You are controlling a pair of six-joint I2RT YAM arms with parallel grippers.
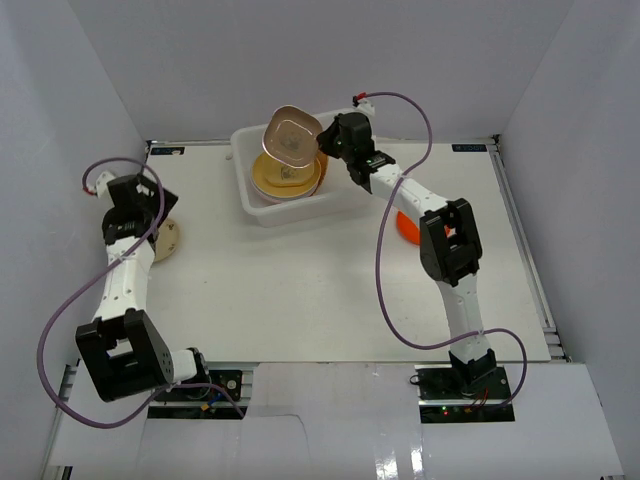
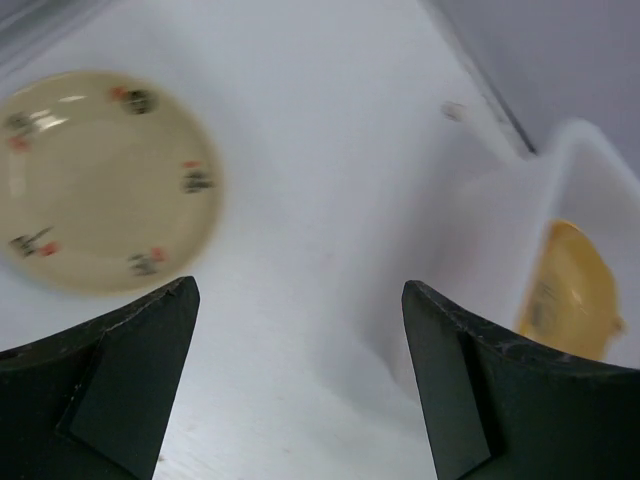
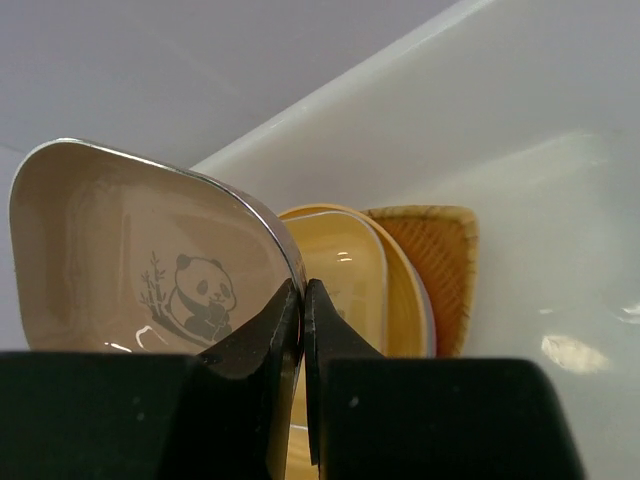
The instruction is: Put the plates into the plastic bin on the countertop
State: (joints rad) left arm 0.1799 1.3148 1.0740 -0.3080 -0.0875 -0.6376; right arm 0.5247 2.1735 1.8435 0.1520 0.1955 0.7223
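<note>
Right gripper (image 3: pixel 303 290) clamped on rim of brown plate (image 3: pixel 130 260), tilted over bin (image 1: pixel 285 212) holding yellow plates (image 1: pixel 285 178); left gripper (image 2: pixel 300 290) jaws wide apart, empty, above countertop (image 2: pixel 300 150) near cream plate (image 2: pixel 100 180)

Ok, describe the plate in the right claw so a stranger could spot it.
Start at the white plastic bin at the far edge of the table. Above it, the right claw pinches a tilted plate by its rim. It is the brown squarish one with a panda printed inside, unlike the yellow plates below.
</note>
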